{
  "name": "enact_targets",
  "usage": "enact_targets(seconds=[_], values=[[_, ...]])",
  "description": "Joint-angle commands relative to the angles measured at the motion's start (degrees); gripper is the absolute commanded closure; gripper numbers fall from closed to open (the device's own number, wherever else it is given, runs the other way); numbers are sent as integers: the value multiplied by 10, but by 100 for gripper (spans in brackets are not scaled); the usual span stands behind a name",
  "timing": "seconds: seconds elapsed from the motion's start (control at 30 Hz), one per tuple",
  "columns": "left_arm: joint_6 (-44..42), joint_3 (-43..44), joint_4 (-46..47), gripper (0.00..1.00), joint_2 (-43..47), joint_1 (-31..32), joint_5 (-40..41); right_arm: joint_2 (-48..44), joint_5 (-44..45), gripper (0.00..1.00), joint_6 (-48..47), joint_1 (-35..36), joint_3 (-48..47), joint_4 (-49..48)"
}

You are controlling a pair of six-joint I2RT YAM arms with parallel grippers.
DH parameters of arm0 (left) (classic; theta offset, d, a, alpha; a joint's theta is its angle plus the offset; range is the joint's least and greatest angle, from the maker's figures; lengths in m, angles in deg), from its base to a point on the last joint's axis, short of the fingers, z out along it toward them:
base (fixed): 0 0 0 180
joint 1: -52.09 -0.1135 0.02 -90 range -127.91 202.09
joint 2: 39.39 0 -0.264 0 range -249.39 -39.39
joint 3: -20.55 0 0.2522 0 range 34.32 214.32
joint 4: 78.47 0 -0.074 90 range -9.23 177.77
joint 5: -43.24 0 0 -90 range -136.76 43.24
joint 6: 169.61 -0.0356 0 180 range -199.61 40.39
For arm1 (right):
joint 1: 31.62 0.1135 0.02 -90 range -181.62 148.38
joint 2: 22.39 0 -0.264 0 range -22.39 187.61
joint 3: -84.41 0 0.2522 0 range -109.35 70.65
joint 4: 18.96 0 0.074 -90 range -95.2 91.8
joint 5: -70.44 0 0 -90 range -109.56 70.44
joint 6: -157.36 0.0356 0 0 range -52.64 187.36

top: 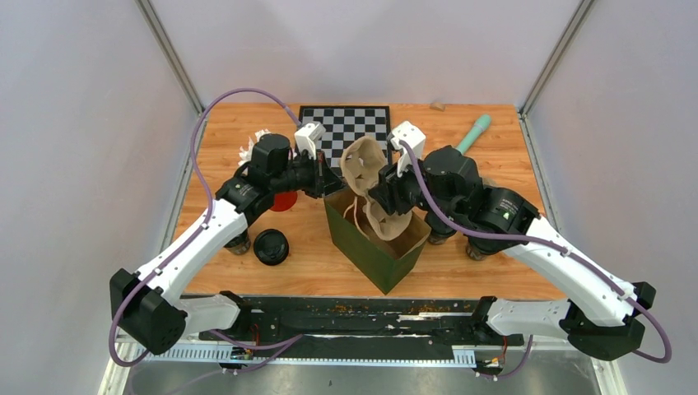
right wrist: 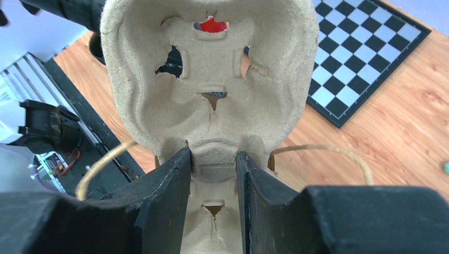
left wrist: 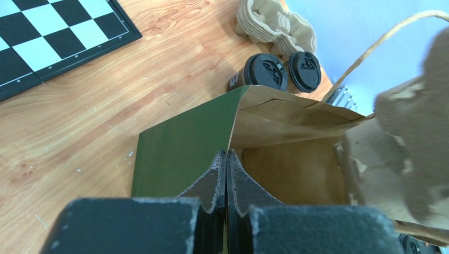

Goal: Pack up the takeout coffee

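A green paper bag (top: 370,251) stands open mid-table. My left gripper (left wrist: 226,154) is shut on the bag's rim at its left back corner (top: 336,183). My right gripper (right wrist: 213,157) holds the middle ridge of a pulp cup carrier (right wrist: 212,69), which stands on edge over the bag's mouth (top: 366,169) with its lower end inside. One takeout coffee (top: 271,246) with a black lid stands left of the bag, another (top: 239,243) is half hidden under my left arm. Two more coffees (left wrist: 263,71) (left wrist: 305,71) stand right of the bag, mostly under my right arm.
A red cup (top: 284,201) with white straws (top: 253,146) is partly under my left arm. A chessboard (top: 346,132) lies at the back. A teal stick (top: 474,133) lies back right. A stack of pulp carriers (left wrist: 270,24) sits beyond the two coffees. The bag's string handles (right wrist: 317,149) hang loose.
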Motion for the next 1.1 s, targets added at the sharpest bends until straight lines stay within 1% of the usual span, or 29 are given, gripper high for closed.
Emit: enact_targets(seconds=[0.0,0.33,0.5,0.8,0.83,0.87,0.9,0.93,1.07], values=[[0,-3,23,100,19,3,3,-13,26,63,6,-2,10,29],[7,-9,23,100,33,3,15,26,-13,63,3,-1,8,103],[7,-9,20,100,35,3,15,46,-17,64,3,-1,2,130],[14,0,15,100,44,3,13,73,-22,64,2,-1,0,147],[14,1,12,99,45,3,14,74,-24,64,1,-1,0,147],[14,1,10,96,48,3,13,76,-26,65,1,-2,-1,147],[12,3,8,89,50,3,12,77,-29,65,1,-1,-1,146],[10,5,4,85,52,3,13,78,-32,65,0,-1,-1,146],[-2,16,-17,80,59,3,28,86,-50,66,-9,0,-1,147]])
